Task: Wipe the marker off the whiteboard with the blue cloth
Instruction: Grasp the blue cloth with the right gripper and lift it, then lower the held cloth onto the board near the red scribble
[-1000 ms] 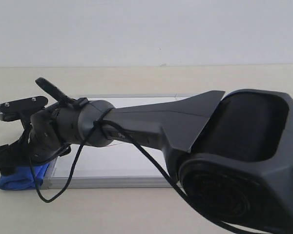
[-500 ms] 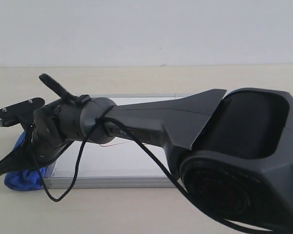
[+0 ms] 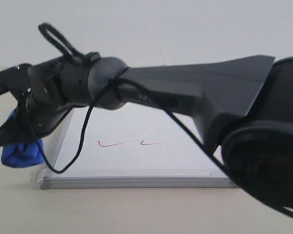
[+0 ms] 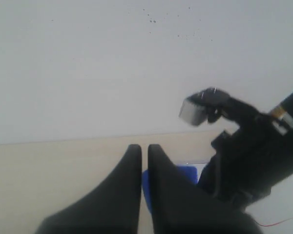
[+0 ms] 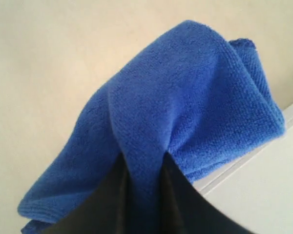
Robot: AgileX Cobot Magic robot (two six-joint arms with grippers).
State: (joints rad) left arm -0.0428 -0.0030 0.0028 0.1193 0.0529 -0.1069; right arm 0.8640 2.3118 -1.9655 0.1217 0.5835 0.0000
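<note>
The whiteboard (image 3: pixel 136 165) lies flat on the table, with the thin red wavy marker line (image 3: pixel 129 143) near its middle. My right arm reaches across to the board's left edge. There my right gripper (image 3: pixel 24 131) is shut on the blue cloth (image 3: pixel 20 152), which hangs bunched beside the board's near-left corner. In the right wrist view a fold of the blue cloth (image 5: pixel 185 97) is pinched in the right gripper (image 5: pixel 142 158), over the whiteboard's edge (image 5: pixel 263 195). My left gripper (image 4: pixel 144 148) is shut with nothing in it, and the blue cloth (image 4: pixel 183 174) shows beyond it.
The beige table (image 3: pixel 136 214) surrounds the board, with a pale wall (image 3: pixel 185 29) behind. A black cable (image 3: pixel 83 141) loops down from the right arm's wrist over the board's left part. The right arm's dark body (image 3: pixel 263 161) fills the right side of the exterior view.
My right arm has risen with the blue cloth in its gripper, lifting it from the table beside the board's left edge. The red line, partly hidden behind the arm before, now shows in full.
</note>
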